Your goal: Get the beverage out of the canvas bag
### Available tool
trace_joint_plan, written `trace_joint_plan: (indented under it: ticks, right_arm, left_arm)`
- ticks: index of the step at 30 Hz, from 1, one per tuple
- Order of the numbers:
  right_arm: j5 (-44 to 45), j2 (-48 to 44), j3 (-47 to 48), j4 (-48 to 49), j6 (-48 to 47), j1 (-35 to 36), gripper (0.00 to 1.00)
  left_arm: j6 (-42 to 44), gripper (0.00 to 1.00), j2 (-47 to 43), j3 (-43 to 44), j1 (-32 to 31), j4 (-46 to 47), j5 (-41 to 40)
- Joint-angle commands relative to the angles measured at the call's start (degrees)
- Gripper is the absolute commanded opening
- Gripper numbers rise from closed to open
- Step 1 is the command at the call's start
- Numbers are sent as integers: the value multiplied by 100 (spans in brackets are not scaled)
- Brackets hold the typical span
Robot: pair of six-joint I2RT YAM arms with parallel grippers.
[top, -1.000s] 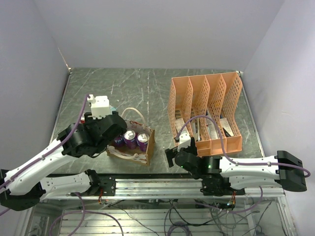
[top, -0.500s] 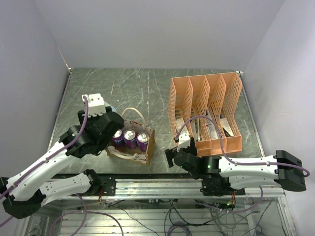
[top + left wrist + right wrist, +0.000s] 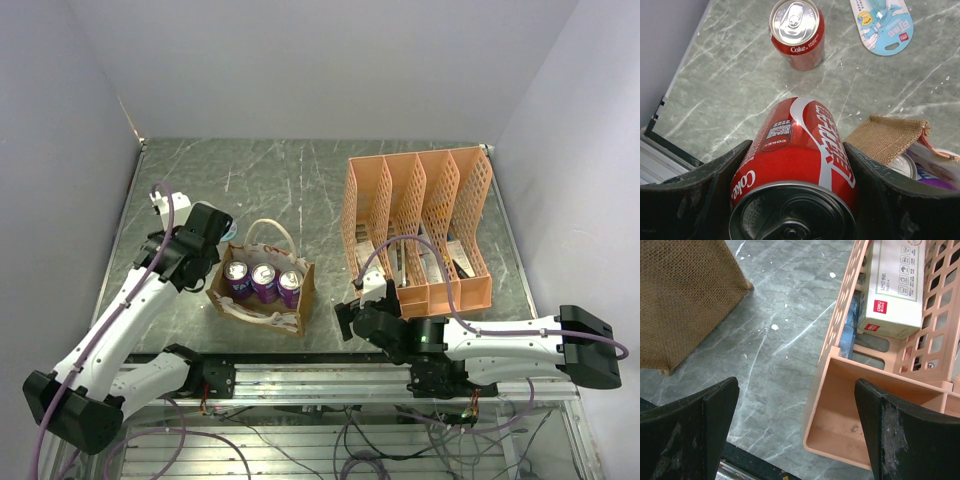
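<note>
Red aluminium fills the lower middle of the left wrist view. The left pincer (image 3: 797,150) is clamped on a red cola can (image 3: 800,145), with a dark finger (image 3: 715,180) pressed to each flank and one end of the can turned toward the lens. We note that this can is outside the canvas bag (image 3: 262,292), just off its left corner and above the grey marbled tabletop (image 3: 300,180). The can does not touch the tabletop.

From overhead, the bag sits upright with its mouth open. Three purple cans (image 3: 264,281) stand in a row inside it. One cream handle (image 3: 272,228) loops up on the bag's far side, and the other lies along its near edge.

Beyond the bag's left corner, a second red can (image 3: 796,32) stands upright on the tabletop, well apart from the gripped one. A blue-and-white packet (image 3: 882,25) lies flat near it, on the side nearer the bag. The bag's woven corner (image 3: 887,140) shows at the right edge of that view, with a silver can top and a purple can peeking out behind it.

On the bag's right, the right pincer (image 3: 796,390) hangs low over bare tabletop. Its fingers are spread wide and hold nothing. It sits between the bag's side wall (image 3: 685,295) and the orange file rack (image 3: 840,405), touching neither. A white box (image 3: 892,295) with a red label stands in one slot of the rack.
</note>
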Motion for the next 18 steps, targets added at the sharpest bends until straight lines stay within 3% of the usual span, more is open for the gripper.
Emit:
trace_joint_plan:
  ticks: [1, 11, 18]
  right_arm:
    - [160, 51, 162, -73, 63, 26, 100]
    - [164, 23, 157, -97, 98, 21, 100]
    - [157, 66, 165, -75, 72, 35, 100]
  left_arm:
    - [-376, 7, -107, 159, 335, 41, 154]
    - [455, 7, 89, -300, 2658, 1149, 986]
    - [229, 7, 238, -623, 3399, 1878, 1618]
